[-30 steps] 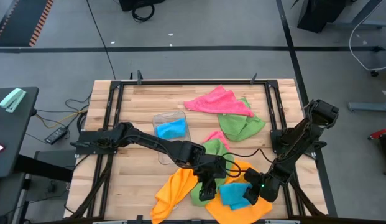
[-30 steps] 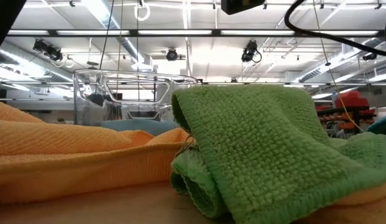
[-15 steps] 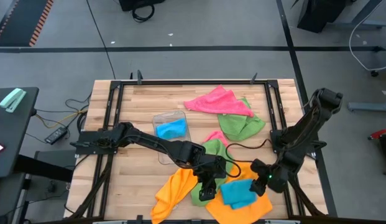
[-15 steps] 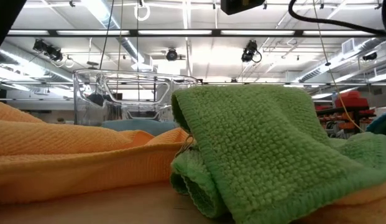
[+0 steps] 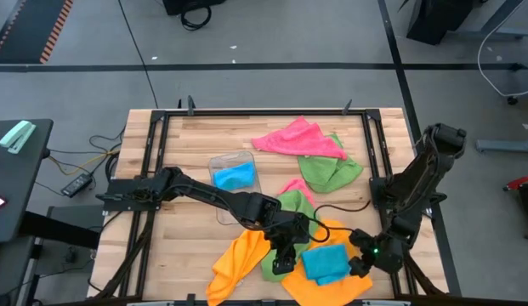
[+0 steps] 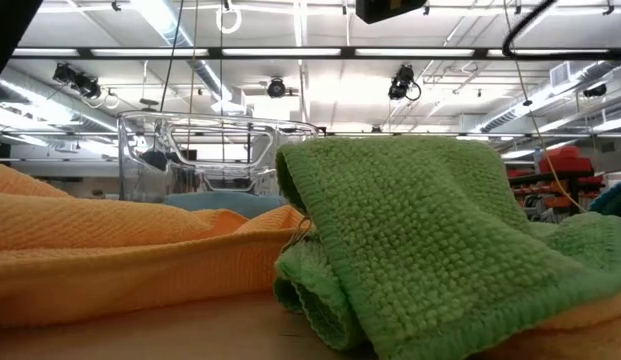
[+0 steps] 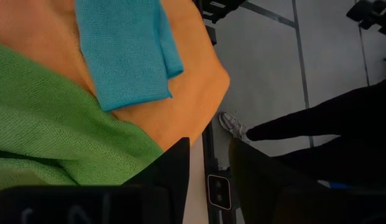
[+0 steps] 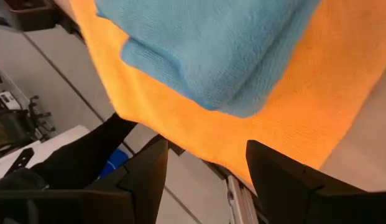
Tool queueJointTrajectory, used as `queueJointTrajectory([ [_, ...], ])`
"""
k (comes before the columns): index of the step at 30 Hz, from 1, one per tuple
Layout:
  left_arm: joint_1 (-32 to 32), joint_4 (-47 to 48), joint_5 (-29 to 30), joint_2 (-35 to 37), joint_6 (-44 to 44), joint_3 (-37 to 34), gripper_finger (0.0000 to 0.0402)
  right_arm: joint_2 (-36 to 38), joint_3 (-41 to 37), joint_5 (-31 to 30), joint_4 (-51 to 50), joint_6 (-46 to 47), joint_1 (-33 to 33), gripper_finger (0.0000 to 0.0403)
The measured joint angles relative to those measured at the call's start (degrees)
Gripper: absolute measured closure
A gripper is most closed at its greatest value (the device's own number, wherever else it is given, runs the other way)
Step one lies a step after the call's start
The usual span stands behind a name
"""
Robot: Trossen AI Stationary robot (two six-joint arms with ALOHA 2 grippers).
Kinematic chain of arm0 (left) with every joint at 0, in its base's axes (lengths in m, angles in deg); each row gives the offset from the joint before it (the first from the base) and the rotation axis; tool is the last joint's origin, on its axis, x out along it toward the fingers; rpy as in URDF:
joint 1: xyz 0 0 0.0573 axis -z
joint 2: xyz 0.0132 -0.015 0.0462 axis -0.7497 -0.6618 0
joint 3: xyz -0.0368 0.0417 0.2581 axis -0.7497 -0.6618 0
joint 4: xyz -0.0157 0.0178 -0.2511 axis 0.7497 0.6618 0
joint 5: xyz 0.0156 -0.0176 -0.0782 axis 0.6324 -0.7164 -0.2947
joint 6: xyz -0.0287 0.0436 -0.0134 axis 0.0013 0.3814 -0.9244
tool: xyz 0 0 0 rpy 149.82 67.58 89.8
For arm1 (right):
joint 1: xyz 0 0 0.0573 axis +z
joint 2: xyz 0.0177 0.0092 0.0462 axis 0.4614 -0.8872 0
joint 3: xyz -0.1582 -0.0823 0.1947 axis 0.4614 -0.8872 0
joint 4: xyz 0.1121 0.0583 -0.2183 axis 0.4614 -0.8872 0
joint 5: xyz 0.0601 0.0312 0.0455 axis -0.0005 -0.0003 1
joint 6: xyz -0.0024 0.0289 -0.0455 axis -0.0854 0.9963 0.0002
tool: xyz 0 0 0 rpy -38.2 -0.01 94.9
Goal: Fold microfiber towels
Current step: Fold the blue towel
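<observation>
Here, a folded blue towel (image 5: 325,263) lies on an orange towel (image 5: 246,263) at the near table edge.
Right gripper (image 5: 364,259) hangs just beside it, fingers apart, empty. Left gripper (image 5: 283,259) hovers over a green towel (image 5: 291,208), fingers narrowly parted, holding nothing. Risk: the orange overhangs the edge; a snagging finger could drag the stack off.

Sky-blue folded towel (image 5: 326,263), plain, on orange towel (image 5: 242,260), plain bright orange. Green towel (image 5: 291,207), waffle-like woven texture visible in the low view. Second green towel (image 5: 330,172) further back, pink towel (image 5: 296,139) plain hot pink; small pink bit (image 5: 292,185) near centre. Clear tray (image 5: 223,161) holding a blue cloth (image 5: 235,176). Surface (image 5: 195,140) light wood planks, black frame. Both arms dark black. Floor grey.
</observation>
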Motion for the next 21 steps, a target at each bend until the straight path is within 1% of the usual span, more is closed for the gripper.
queueJointTrajectory([
  [4, 0.0, -0.2, 0.0, 0.0, 0.0, 0.0, 0.0284, -5.2, 0.0, -0.3, 5.1, 1.1, 0.0, 0.0176],
  [7, 0.0, -0.2, 0.0, 0.0, 0.0, 0.0, 0.0283, -7.6, 0.0, -3.5, 7.0, 1.6, -0.5, 0.0176],
  [11, 0.0, -0.2, 0.0, 0.0, 0.0, 0.0, 0.0286, -7.9, 0.0, -6.5, 7.0, 2.8, -1.2, 0.0176],
  [17, 0.0, -0.3, 0.0, 0.0, 0.0, 0.0, 0.0291, -7.9, 0.0, -7.0, 7.7, 2.8, -2.1, 0.0176],
  [21, 0.0, -0.3, 0.0, 0.0, 0.0, 0.0, 0.0290, -7.9, 0.0, -8.5, 7.5, 2.8, -2.1, 0.0176],
])
